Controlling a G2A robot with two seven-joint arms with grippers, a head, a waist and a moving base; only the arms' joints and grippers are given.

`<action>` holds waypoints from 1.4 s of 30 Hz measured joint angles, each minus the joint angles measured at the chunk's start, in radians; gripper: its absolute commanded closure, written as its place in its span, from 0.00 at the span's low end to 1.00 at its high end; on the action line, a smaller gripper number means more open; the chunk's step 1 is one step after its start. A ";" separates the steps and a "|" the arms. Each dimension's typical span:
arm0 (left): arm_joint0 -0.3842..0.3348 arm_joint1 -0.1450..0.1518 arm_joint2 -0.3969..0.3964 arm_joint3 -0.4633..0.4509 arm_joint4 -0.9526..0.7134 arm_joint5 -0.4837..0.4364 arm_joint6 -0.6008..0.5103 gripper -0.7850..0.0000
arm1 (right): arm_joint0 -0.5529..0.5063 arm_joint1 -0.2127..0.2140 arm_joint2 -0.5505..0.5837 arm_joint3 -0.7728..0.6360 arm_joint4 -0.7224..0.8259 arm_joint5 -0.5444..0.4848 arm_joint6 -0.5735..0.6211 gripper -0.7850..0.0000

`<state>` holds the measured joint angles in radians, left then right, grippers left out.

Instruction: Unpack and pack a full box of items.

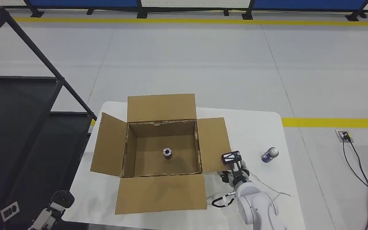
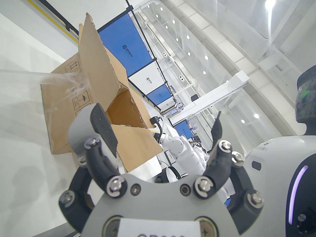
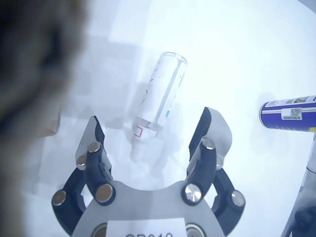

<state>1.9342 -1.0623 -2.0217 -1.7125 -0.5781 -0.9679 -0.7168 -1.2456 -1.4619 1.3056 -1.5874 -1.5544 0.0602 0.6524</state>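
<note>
Handling symbols, among them upward arrows and an umbrella, are printed on the outer wall of the cardboard box [image 2: 71, 94], and a logo with lettering is carried by the blue wall panel [image 2: 126, 48] and the white wall panel [image 2: 148, 80] behind it. A barcode sticker is borne by the blue can [image 3: 288, 115], while a red square outline and small coloured marks are printed on the clear bottle [image 3: 160, 92]. White stickers with cut-off dark characters are fixed to the base plates of the left gripper [image 2: 158, 112] and the right gripper [image 3: 150, 115].
</note>
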 measured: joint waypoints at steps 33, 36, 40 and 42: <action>0.000 0.000 0.000 0.000 0.000 0.000 0.000 0.00 | -0.201 0.011 0.140 -0.327 0.072 0.135 -0.159 1.00; 0.000 0.000 0.000 0.000 0.000 0.000 0.000 0.00 | -0.273 0.013 0.141 -0.493 0.056 0.145 -0.190 1.00; 0.000 0.000 0.000 0.000 0.000 0.000 0.000 0.00 | -0.309 0.015 0.071 -0.665 -0.003 0.083 -0.175 1.00; 0.000 0.000 0.000 0.000 0.000 0.000 0.000 0.00 | -0.286 0.017 0.013 -0.717 -0.024 0.007 -0.126 1.00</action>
<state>1.9342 -1.0623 -2.0217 -1.7125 -0.5781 -0.9679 -0.7168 -1.5319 -1.4448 1.3186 -2.3041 -1.5782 0.0670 0.5268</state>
